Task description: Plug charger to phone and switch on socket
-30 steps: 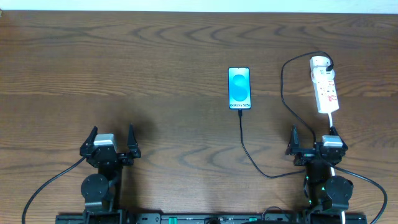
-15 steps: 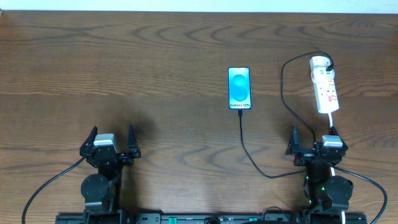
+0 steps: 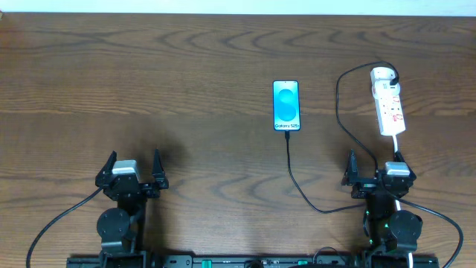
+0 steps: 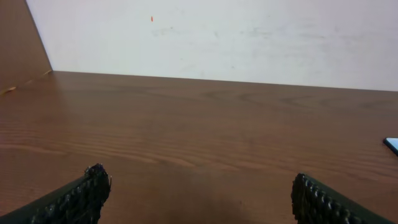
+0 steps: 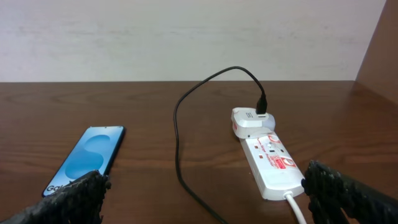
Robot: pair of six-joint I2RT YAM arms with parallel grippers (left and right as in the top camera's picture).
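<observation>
The phone lies flat mid-table, its cyan-blue screen lit; it also shows in the right wrist view. The thin black charger cable runs from just below the phone's near end, curves right and up to a white adapter on the far end of the white socket strip, also seen in the right wrist view. The plug tip lies close to the phone's bottom edge; I cannot tell if it is inserted. My left gripper and right gripper are open, empty, at the near edge.
The strip's white cord runs toward my right arm base. A pale wall stands behind the far edge of the brown wooden table. The phone's corner shows at the right edge of the left wrist view.
</observation>
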